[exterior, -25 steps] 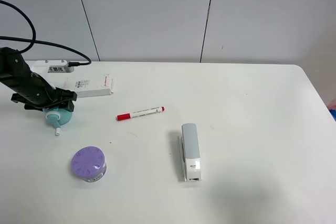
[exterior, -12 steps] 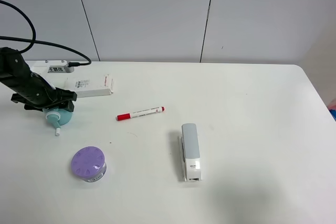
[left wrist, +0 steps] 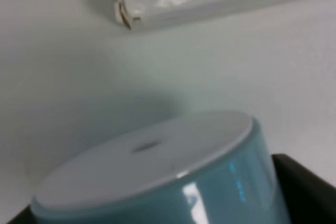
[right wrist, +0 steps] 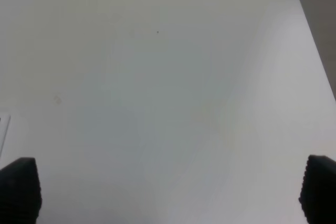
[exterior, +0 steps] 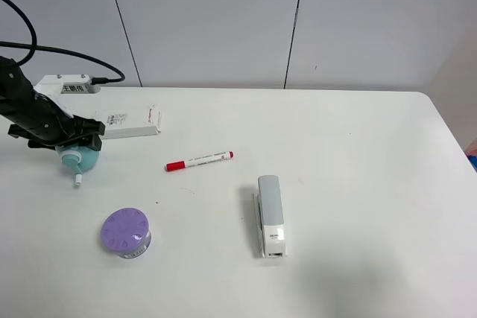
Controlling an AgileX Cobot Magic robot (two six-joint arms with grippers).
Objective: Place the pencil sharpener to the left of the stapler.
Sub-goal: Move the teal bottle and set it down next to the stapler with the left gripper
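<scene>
The left gripper [exterior: 77, 141] is clamped on the pencil sharpener [exterior: 77, 160], with the teal body seated between its dark fingers [left wrist: 302, 184]. The stapler [exterior: 271, 215] lies well apart from this gripper, off to its right. The right gripper [right wrist: 168, 190] has its jaws spread wide above bare table [right wrist: 168, 77].

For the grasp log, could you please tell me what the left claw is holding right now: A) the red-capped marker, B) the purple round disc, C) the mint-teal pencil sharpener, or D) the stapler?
C: the left claw is shut around the pencil sharpener, whose teal body fills the left wrist view.
</scene>
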